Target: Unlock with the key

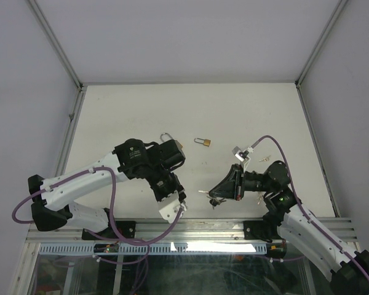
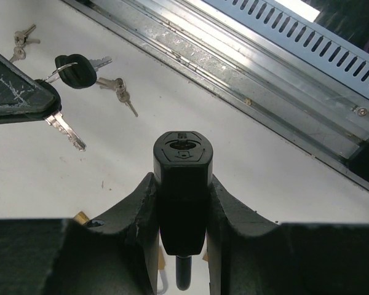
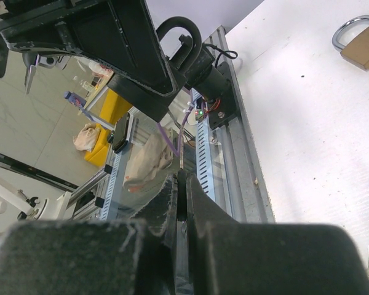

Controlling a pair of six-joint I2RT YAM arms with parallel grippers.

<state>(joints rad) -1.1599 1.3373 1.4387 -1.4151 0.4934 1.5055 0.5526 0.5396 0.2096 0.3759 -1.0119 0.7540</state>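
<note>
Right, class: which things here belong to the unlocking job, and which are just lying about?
In use: black padlock, black-headed key bunch.
Lying about: brass padlock, loose keys.

White-and-black left arm reaches toward two o'clock, wrist folded back toward five; black two-finger left gripper clamped part-closed. Right arm aims right gripper, pinched tight, toward nine o'clock.

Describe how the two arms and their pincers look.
Both are built alike: the left arm and right arm have white shells between black joints, and a purple cable trails along each. The left pincer and right pincer have matte black fingers, thick at the root, with pale scuffs.
</note>
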